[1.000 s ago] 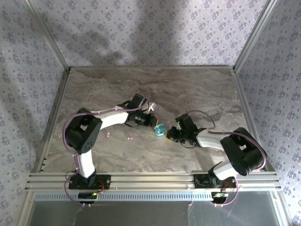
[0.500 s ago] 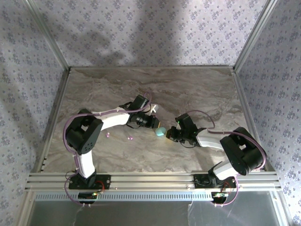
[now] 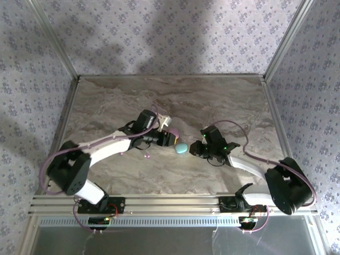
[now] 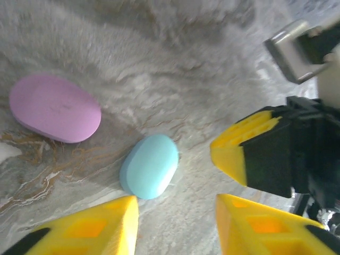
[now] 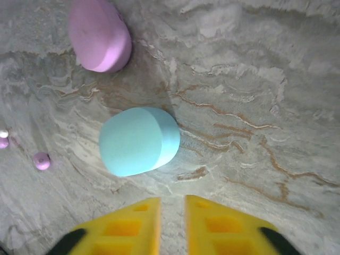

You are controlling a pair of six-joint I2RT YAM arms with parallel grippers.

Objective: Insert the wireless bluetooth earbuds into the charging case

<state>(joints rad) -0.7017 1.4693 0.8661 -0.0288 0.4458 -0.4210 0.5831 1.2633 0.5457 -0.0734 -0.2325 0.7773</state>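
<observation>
A marbled grey-brown tabletop (image 3: pixel 212 101), walled by lilac floral wallpaper (image 3: pixel 159 37), carries a shut teal case (image 5: pixel 139 141) with a pink case (image 5: pixel 100 36) near it. Two pink earbuds lie loose on the stone beside the teal case, outside both. The left gripper (image 4: pixel 175 226) hangs spread and empty by the teal case; the right gripper (image 5: pixel 172 223) has its fingers barely parted, empty.

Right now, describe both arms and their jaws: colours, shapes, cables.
The left arm and right arm match: white tubular links between bulky black joint housings, with a thin mauve cable looping alongside each. Both end in blocky yellow plastic jaws with recessed pockets, mounted on black carriers.
</observation>
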